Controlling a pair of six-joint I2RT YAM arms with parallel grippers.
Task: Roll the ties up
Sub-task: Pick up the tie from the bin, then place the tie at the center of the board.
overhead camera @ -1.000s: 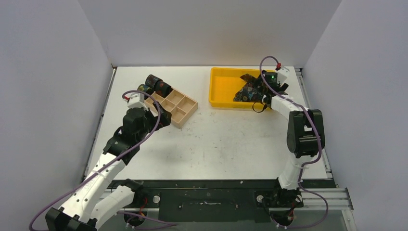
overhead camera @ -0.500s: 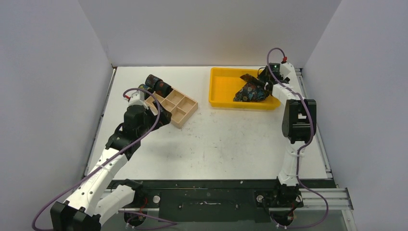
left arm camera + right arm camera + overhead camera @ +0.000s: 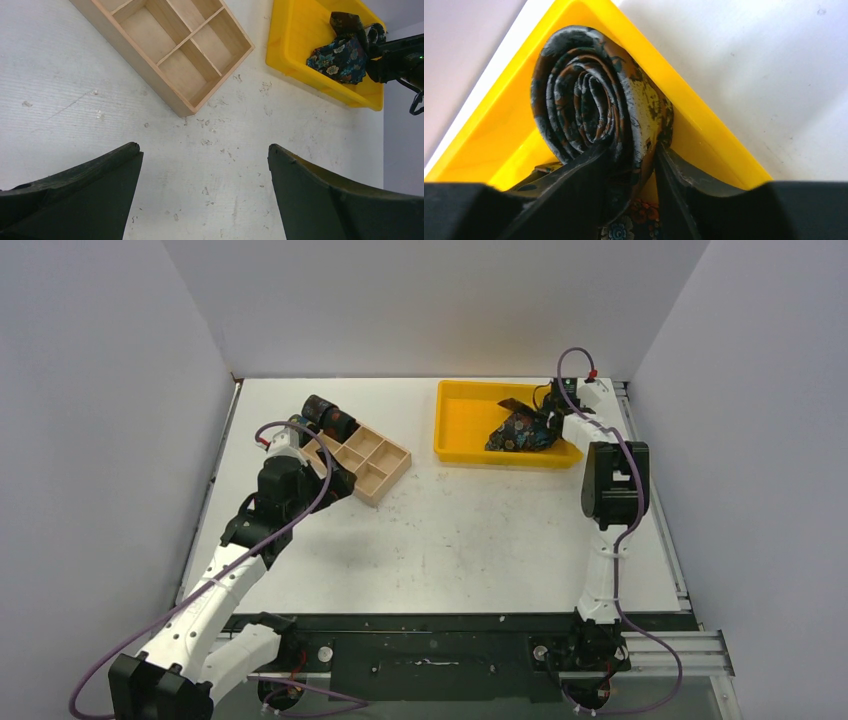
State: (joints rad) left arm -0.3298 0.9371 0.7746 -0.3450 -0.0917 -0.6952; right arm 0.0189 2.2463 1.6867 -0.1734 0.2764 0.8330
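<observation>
Your right hand is down in a corner at the right end of the yellow plastic tray. Its fingers are drawn narrow, with the outer layers of the brown-rust coiled fabric tie pinched between them. The coil sits against the tray's wall, and the blue floral fabric tie lies heaped just beside it. I judge that you are lifting this tie out, since it is already rolled up. Make sure the pinch takes several layers and not only the outermost one, or the coil is likely to unspool as it rises. Go straight up until it is over the wall before carrying it sideways, because the corner hems the hand in on two sides, and watch that the floral tie does not trail along. Your left hand hangs wide open and holds nothing, above the bench near the pale wooden compartment box, at whose far left end the dark rolled ties sit.
</observation>
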